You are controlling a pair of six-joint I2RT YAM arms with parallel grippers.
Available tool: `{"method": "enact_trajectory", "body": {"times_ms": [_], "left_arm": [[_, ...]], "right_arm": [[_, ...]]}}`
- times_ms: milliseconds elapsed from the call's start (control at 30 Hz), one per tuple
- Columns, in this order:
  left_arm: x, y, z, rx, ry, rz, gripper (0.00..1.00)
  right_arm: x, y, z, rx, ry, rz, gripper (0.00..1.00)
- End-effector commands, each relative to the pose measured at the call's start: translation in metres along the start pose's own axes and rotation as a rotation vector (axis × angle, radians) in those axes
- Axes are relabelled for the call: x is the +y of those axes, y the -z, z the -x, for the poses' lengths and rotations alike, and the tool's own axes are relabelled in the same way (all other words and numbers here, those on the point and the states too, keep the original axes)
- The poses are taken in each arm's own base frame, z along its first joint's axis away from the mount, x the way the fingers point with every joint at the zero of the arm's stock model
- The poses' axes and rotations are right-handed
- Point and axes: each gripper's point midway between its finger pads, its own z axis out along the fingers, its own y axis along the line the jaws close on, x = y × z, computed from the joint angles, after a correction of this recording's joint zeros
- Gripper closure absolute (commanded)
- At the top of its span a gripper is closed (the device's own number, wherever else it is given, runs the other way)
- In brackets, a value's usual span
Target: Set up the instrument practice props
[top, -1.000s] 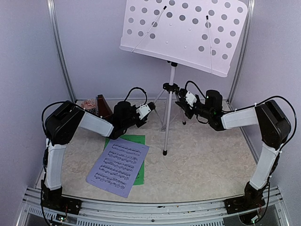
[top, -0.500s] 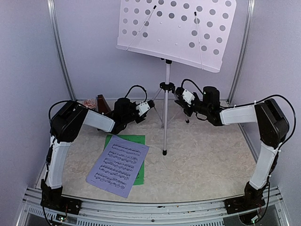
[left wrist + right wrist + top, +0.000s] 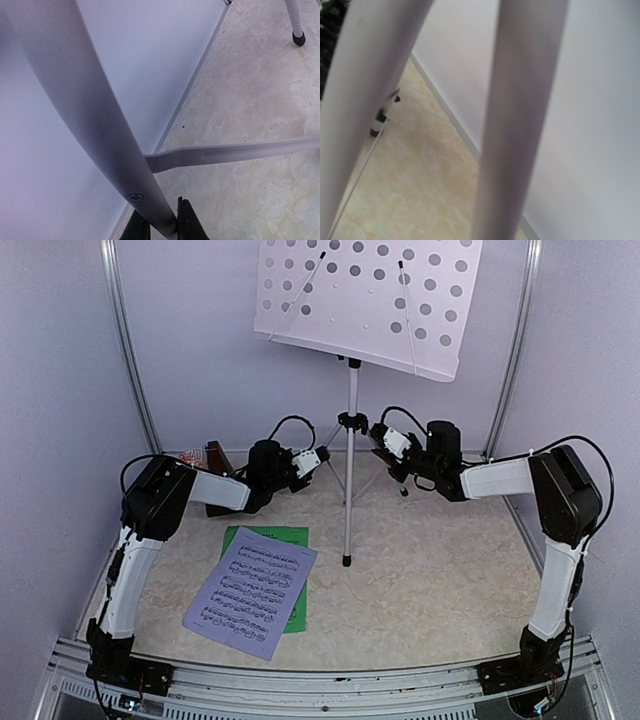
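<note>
- Step in hand, as I judge it: placing the music stand (image 3: 349, 490). It is upright at the mid-back of the table (image 3: 440, 560), front foot toward the centre.
- Its perforated desk (image 3: 365, 300) is up top, cut off by the frame edge.
- Left gripper (image 3: 320, 455): jaws clamped on a stand leg (image 3: 100, 130) below the hub; the wrist view shows fingers (image 3: 190, 230) either side of the tube.
- Right gripper (image 3: 378, 435): at the opposite leg by the hub. No fingers show in its wrist view, so I cannot tell the jaw state.
- Lavender sheet (image 3: 250, 585) lies flat over the green sheet (image 3: 270, 536), near-left part of the table.
- Metronome (image 3: 214, 456): back-left corner, mostly hidden by the left arm.
- Next probably: settle the feet and release without tipping, then put the sheets on the stand.
- One rear foot shows below the right gripper; right wrist view shows mostly blurred tubes.
</note>
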Motion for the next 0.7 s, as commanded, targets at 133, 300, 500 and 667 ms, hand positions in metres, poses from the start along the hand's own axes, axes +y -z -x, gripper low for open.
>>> {"method": "enact_trajectory", "body": {"times_ms": [133, 300, 500, 667], "left_arm": [[0.030, -0.008, -0.077, 0.206, -0.115, 0.096, 1.00], [0.034, -0.005, -0.086, 0.210, -0.094, 0.103, 1.00], [0.033, -0.003, -0.083, 0.178, -0.061, 0.087, 0.92], [0.029, 0.007, -0.058, 0.111, -0.057, 0.097, 0.71]], "right_arm": [[0.037, -0.008, -0.067, 0.164, 0.058, 0.093, 1.00], [0.028, -0.007, -0.076, 0.197, 0.103, 0.073, 1.00], [0.033, -0.015, -0.075, 0.189, 0.123, 0.108, 1.00], [0.056, -0.022, -0.075, 0.187, 0.133, 0.149, 1.00]]}}
